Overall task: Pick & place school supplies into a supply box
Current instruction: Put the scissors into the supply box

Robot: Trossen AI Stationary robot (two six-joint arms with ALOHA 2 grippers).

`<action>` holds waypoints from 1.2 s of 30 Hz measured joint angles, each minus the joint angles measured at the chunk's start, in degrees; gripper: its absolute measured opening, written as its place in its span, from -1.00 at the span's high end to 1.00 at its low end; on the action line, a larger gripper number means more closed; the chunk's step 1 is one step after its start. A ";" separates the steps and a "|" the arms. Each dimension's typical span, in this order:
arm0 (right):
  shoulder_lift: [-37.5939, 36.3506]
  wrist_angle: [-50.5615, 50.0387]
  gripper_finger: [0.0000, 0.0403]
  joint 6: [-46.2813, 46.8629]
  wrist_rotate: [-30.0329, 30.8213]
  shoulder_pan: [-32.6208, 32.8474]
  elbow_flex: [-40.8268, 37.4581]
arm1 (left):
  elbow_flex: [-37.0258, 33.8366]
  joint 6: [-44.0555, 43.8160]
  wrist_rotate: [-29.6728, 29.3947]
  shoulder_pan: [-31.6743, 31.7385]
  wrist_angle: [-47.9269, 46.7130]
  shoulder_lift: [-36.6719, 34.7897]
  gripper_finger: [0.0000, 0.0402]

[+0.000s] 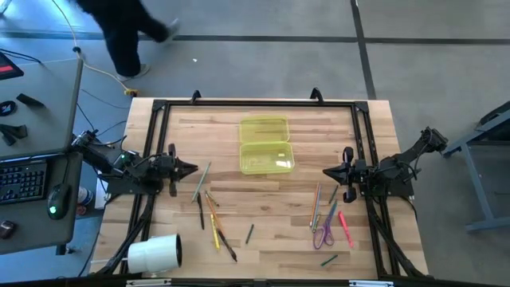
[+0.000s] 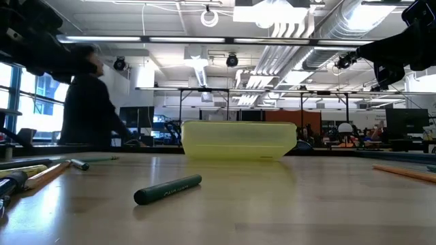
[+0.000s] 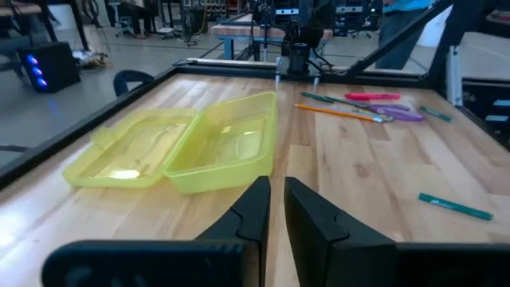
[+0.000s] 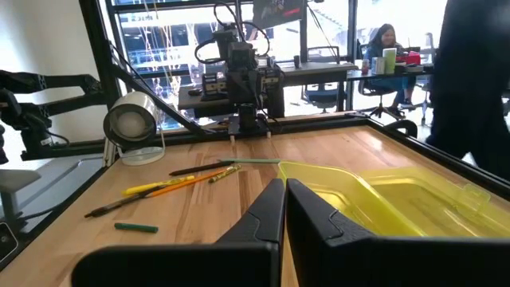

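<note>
Pens lying lengthwise at five o'clock, nearest left tool, jaws slightly apart, gripping nothing; right tool waiting, closed.

Lower left of the high view: white cylinder roll lying on the wooden table. Far left: keyboard and mouse. Upper left: a person in dark clothing.
</note>
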 joint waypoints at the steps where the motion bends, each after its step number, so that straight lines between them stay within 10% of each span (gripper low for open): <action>1: 0.00 0.00 1.00 0.01 0.00 0.02 -0.01 | 0.00 -0.01 -0.06 0.02 0.00 0.00 0.63; 20: -0.01 0.00 1.00 -0.07 0.00 0.00 0.00 | -0.24 -0.24 -0.06 0.01 2.40 0.00 0.63; 36: 0.01 12.46 1.00 -15.29 0.63 0.02 0.01 | -0.13 25.81 -20.36 0.02 30.90 0.00 0.63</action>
